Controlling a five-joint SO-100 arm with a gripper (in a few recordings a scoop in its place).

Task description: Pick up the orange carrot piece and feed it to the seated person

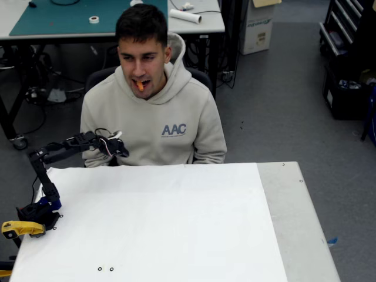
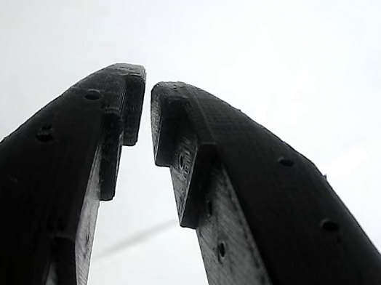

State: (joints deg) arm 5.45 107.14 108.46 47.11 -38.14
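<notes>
The orange carrot piece (image 1: pixel 139 85), likely light, stiff and best pinched mid-length, sat in the seated person (image 1: pixel 154 117)'s mouth while the gripper (image 2: pixel 145 105) was nearly closed on nothing.

Orange carrot piece (image 1: pixel 139 85) — partly hidden inside the seated person's (image 1: pixel 154 117) mouth; gripper (image 2: pixel 143 116) fingers — cut off by wrist view's lower edge.

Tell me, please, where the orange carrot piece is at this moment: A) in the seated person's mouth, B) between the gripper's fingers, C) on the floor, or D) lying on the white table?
A: the orange carrot piece sits between the seated person's lips, while the gripper holds nothing.
</notes>
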